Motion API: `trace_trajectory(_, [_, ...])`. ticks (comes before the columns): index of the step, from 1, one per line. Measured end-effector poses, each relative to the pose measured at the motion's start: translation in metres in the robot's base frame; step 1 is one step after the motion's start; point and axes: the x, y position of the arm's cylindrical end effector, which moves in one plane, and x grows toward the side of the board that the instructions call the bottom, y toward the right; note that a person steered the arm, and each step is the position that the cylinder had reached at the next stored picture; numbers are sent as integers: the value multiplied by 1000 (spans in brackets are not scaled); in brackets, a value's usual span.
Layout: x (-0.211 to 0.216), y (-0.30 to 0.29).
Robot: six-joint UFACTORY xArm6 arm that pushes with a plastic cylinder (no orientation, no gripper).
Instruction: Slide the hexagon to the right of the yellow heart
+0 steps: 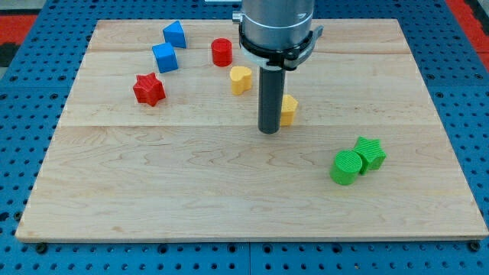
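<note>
Yellow plastic hexagon block (289, 109), half hidden so its facing and long axis cannot be told, lying below-right of the yellow plastic heart block (241, 79) on the wooden board (191, 191), touching my tip (268, 131), a gripperless bare rod, at its left.

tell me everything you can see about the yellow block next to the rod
The yellow hexagon is a small, matte, plastic-looking block lying flat on the wooden board. Its left part is hidden behind the dark rod, so only its right facets show. My tip sits just at its lower left, seemingly touching or nearly so. It lies below and to the view's right of the yellow heart, apart from it.
</note>
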Motion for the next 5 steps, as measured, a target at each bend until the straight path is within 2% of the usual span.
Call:
trace_trajectory(1, [-34, 22])
trace_trajectory(2, [-44, 29])
trace_trajectory(3, [-15, 59])
trace_trajectory(5, [-79, 69])
